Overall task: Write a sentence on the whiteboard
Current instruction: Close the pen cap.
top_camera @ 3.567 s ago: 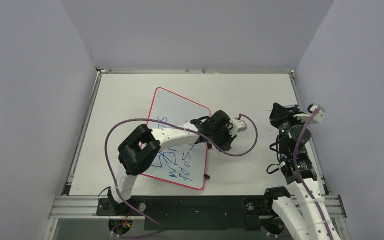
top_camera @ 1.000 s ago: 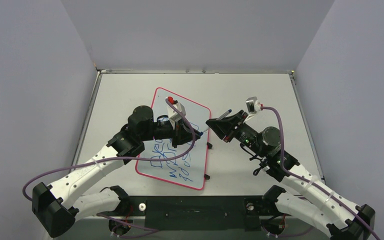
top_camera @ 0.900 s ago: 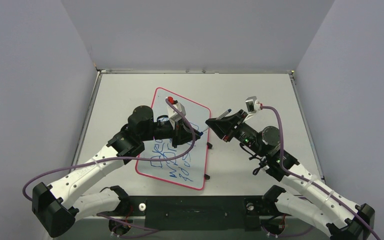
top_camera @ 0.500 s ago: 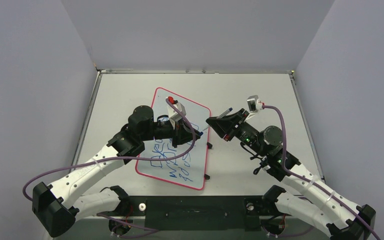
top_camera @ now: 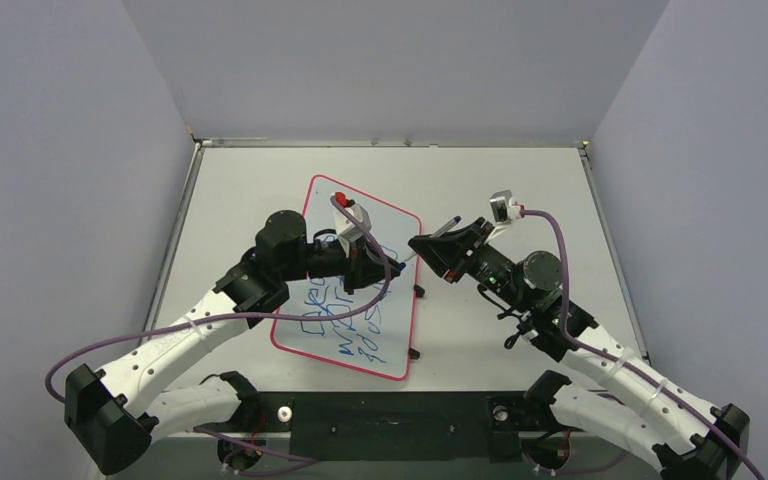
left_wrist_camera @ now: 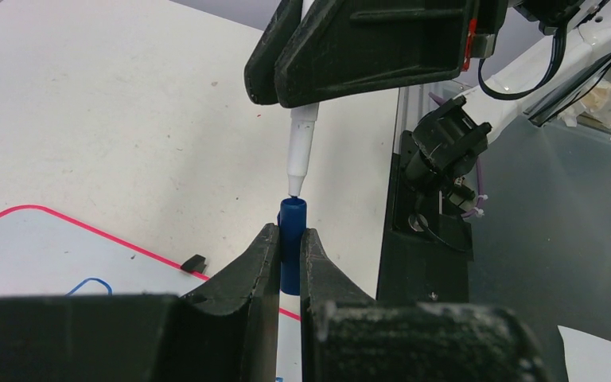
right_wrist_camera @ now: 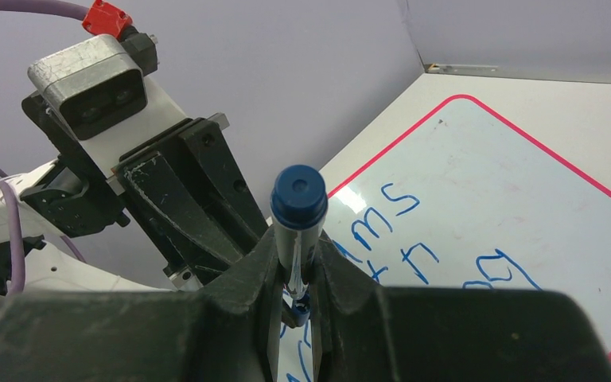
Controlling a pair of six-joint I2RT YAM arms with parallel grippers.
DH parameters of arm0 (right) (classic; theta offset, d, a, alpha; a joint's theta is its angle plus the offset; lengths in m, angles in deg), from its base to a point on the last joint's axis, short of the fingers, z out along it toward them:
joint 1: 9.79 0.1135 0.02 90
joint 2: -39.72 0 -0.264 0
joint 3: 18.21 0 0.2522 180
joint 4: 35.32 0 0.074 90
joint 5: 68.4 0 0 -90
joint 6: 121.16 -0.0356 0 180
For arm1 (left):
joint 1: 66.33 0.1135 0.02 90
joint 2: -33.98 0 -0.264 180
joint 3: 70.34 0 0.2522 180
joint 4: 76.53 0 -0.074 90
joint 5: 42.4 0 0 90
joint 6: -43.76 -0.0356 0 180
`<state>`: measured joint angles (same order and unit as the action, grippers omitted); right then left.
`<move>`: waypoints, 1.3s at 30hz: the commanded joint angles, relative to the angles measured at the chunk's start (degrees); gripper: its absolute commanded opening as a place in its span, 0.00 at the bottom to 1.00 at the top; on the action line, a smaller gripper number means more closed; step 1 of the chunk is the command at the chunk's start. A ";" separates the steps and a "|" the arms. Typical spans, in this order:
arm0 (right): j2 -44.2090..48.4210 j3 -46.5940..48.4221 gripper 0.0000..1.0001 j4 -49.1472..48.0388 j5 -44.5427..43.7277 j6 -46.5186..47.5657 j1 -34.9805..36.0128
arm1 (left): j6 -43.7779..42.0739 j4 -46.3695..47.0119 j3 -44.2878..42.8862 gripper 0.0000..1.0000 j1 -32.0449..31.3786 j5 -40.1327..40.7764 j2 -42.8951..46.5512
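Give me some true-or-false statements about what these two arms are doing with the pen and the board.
1. The left tool grips a blue cap. True.
2. The right tool is empty. False: it is closed on a marker.
3. The marker's tip is pressed onto the whiteboard. False: the marker is held up in the air, with its tip at the open end of the cap.
4. The whiteboard carries blue writing. True.
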<state>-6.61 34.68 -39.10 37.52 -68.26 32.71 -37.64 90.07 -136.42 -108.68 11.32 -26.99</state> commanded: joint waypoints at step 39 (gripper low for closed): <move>-3.12 -1.98 0.00 -5.98 0.00 -1.32 2.39 | 1.68 6.98 1.36 0.00 1.31 -0.86 2.27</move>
<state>-9.34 33.22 -42.31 37.48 -69.58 34.33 -36.35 92.97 -134.48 -107.41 11.35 -26.75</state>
